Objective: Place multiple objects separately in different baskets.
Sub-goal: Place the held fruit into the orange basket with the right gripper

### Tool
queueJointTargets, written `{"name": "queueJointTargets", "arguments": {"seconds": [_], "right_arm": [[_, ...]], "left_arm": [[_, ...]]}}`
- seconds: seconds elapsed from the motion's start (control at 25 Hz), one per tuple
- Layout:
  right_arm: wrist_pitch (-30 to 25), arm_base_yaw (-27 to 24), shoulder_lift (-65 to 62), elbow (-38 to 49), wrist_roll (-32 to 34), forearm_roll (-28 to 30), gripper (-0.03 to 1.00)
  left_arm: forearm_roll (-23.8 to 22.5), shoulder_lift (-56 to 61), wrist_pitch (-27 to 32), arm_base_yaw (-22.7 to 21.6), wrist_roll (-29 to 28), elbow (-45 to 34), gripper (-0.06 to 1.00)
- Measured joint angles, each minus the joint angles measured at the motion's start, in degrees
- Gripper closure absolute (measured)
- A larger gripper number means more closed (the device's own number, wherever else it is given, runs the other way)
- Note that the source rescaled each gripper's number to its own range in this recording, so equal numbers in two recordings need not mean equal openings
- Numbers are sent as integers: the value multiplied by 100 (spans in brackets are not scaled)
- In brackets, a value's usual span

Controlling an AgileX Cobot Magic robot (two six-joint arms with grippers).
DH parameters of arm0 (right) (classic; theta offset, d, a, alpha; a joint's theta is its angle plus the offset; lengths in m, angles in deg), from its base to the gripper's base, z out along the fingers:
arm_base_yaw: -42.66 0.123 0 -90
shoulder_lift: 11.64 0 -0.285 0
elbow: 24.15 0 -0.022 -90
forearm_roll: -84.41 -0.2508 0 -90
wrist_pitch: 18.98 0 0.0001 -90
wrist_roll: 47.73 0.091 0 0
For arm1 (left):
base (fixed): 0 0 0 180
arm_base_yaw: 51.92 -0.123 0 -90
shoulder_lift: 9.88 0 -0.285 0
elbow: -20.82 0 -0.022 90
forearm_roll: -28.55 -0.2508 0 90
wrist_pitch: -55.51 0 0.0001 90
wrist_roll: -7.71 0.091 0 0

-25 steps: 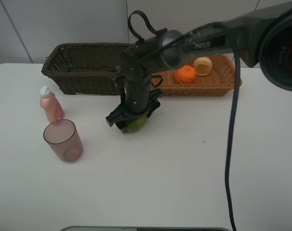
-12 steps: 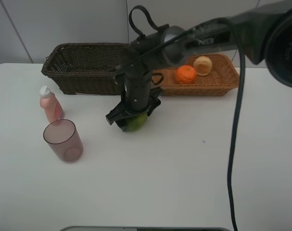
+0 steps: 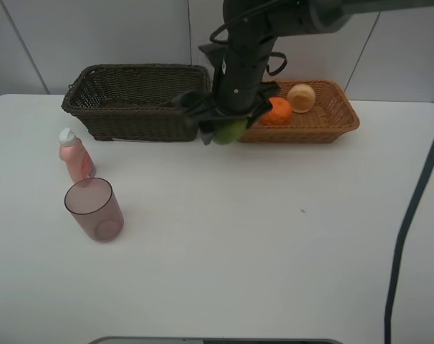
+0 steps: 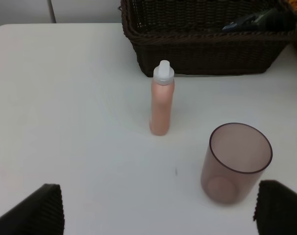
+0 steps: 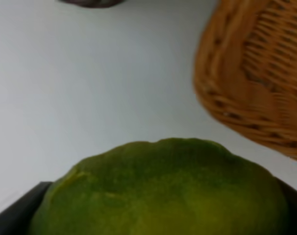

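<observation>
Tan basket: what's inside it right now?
An orange and a pale yellowish fruit lie in the tan basket. Its end nearest the dark basket is covered by the right gripper holding the green fruit, so anything there can't be seen.

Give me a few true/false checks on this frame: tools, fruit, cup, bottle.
1. The right tool holds the green fruit. True.
2. The orange lies on the table. False: it sits in the light basket, beside the peach-like fruit.
3. The mauve cup lies on its side. False: it stands upright, mouth up.
4. The pink bottle stands on the table, outside both baskets. True.
5. The left tool is shut on the pink bottle. False: it is open and holds nothing.
</observation>
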Motion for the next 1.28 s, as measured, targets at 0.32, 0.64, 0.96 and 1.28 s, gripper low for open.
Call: {"name": "queueJointTargets", "arguments": {"seconds": [0.32,0.64,0.96,1.28], "right_arm": [[-79,-969,-244,0,0,156,25],[679,-2080,-249,0,0,275,25],[1072,-2564,59,6,0,295,25],[1246,-2597,362,10,0,239,25]], "left_arm": [[0,0,0,0,0,0,-6],[0,0,0,0,0,0,-6],[0,0,0,0,0,0,-6],[0,0,0,0,0,0,-6]]}}
